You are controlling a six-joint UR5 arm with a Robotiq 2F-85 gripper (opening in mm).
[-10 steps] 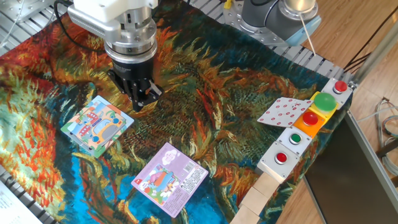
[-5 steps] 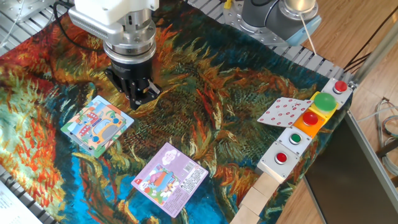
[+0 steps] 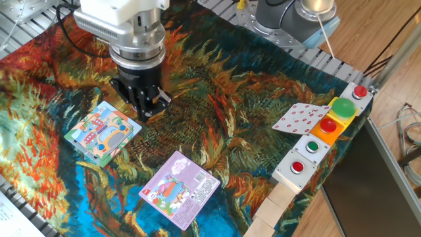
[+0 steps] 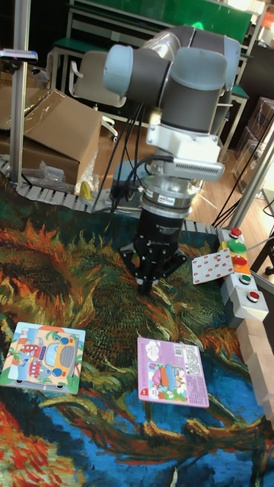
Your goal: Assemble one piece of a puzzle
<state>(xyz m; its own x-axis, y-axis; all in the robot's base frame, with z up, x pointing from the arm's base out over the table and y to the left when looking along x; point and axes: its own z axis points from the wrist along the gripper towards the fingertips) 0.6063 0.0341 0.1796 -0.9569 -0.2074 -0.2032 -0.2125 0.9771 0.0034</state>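
The puzzle (image 3: 103, 131) (image 4: 43, 355) is a square board with a teal edge and a cartoon bus. It lies flat on the cloth at the left, with a grey patch in the middle of its picture. My gripper (image 3: 143, 112) (image 4: 146, 284) hangs well above the cloth, to the right of the puzzle's far corner and apart from it. Its dark fingers (image 4: 152, 270) point down and meet at the tips, so it looks shut. The piece is hidden; I cannot tell whether it sits between the fingertips.
A purple-pink card (image 3: 179, 188) (image 4: 172, 371) lies near the front of the painted cloth. A red-and-white patterned card (image 3: 300, 118) (image 4: 213, 266) leans on a button box (image 3: 325, 135) at the right edge. Wooden blocks (image 3: 273, 210) line the front right.
The gripper has barely moved. Its fingers stayed together. Both boards and the cards have not moved.
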